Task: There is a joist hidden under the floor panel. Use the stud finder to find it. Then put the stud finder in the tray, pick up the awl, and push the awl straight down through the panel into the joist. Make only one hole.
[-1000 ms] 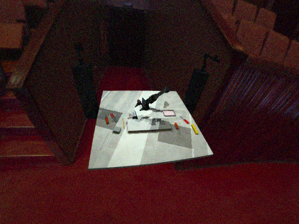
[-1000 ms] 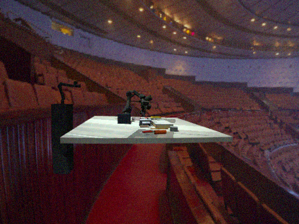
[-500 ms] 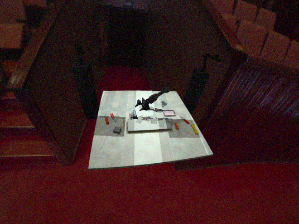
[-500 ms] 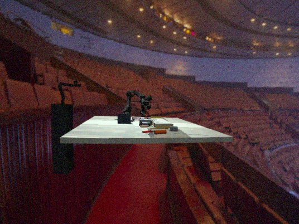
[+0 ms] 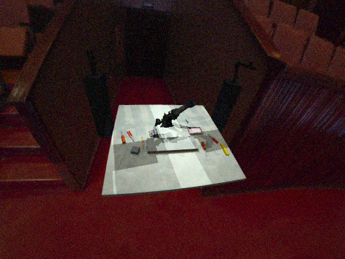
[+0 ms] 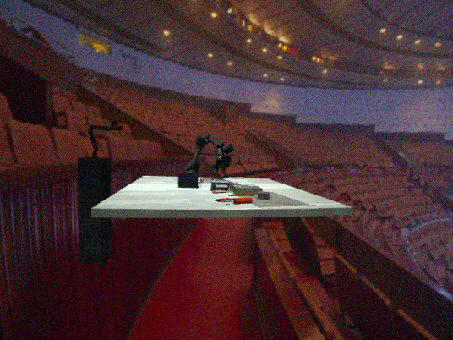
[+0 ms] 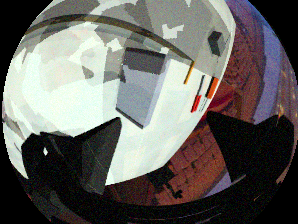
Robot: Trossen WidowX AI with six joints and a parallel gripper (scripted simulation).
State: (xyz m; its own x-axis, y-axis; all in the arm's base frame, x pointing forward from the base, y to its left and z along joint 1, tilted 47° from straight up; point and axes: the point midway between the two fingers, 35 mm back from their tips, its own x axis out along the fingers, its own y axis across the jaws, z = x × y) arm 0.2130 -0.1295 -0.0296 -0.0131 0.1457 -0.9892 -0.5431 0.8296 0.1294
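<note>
My gripper (image 5: 157, 123) (image 6: 221, 167) (image 7: 165, 118) is open and empty, hanging over the back left of the table (image 5: 145, 180). Below it stands a grey block (image 5: 154, 132) (image 6: 220, 184) (image 7: 141, 86), which looks like the stud finder. The flat grey floor panel (image 5: 172, 145) (image 6: 247, 189) lies in front of it. A small dark grey block (image 5: 135, 150) (image 6: 263, 195) (image 7: 216, 42) lies left of the panel. A thin orange tool (image 5: 142, 142) (image 7: 188, 74), perhaps the awl, lies between the block and the panel.
Orange (image 5: 123, 138) and red (image 5: 130, 136) handled tools lie at the left. Orange (image 5: 203, 145), red (image 5: 214, 140) and yellow (image 5: 224, 149) tools lie right of the panel. A pinkish flat item (image 5: 194, 130) lies behind the panel's right end. The arm's base (image 6: 188, 179) stands at the back.
</note>
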